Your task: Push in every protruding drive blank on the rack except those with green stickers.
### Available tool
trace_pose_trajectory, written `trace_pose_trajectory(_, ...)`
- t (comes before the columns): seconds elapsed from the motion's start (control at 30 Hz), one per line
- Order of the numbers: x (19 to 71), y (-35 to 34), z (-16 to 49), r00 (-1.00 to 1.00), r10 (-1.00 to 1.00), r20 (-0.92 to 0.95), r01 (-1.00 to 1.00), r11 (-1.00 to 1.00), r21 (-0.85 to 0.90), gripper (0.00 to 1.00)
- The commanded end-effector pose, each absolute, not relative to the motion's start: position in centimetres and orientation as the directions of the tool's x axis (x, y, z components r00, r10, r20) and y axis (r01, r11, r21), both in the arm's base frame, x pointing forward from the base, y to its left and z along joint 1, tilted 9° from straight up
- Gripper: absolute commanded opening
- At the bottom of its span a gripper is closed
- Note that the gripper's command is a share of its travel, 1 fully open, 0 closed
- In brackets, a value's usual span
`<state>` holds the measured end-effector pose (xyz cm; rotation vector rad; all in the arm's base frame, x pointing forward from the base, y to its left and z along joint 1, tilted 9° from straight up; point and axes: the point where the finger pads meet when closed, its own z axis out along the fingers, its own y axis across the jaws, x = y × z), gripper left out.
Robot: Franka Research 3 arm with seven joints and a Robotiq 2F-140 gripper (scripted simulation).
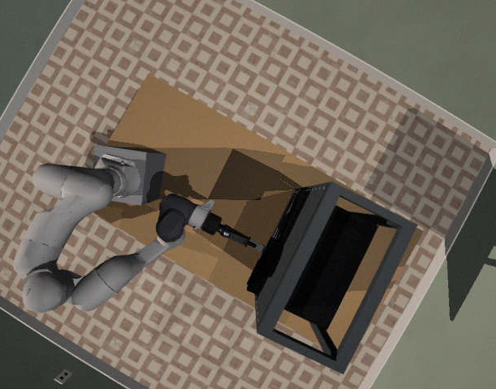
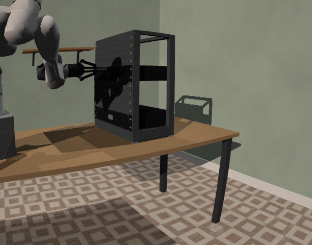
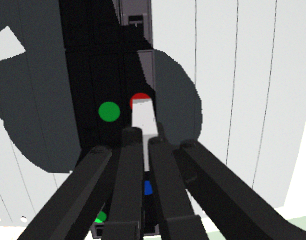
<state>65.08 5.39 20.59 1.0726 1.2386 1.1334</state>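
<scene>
- so the gripper (image 2: pixel 96 69) is fully closed with nothing between the fingers, pointing level straight at the front of the rack (image 2: pixel 153 84)
- from the side its tips look like they're touching the rack's front about mid-height, right in a dark shadowed patch
- wrist cam shows the closed fingertips bunched right up against a dark drive blank (image 3: pixel 93 60), with the gripper's own pale rectangular tip in view
- on that dark strip there's a green dot (image 3: pixel 109 111) and a red dot (image 3: pixel 140 99) side by side, the red one sitting right at the top of the pale tip
- can't tell from any view whether this blank sticks out or how far, the shadow swallows it
- rack stands upright on the wooden table (image 2: pixel 177 142), toward the far end from the robot base (image 1: pixel 129 176), not tilted
- another darker unit with a small pale label (image 2: pixel 110 116) sits low in the rack near the bottom
- top view has the arm reaching across the table with the gripper meeting the rack's front face
</scene>
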Motion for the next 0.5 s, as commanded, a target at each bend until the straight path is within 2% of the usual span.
trace_pose_trajectory(0.0,65.19,5.24,20.62,0.002,0.99,-0.144,-0.046,0.144,0.989,0.0)
trace_pose_trajectory(0.47,65.22,5.14,20.55,0.002,0.99,-0.144,-0.046,0.144,0.989,0.0)
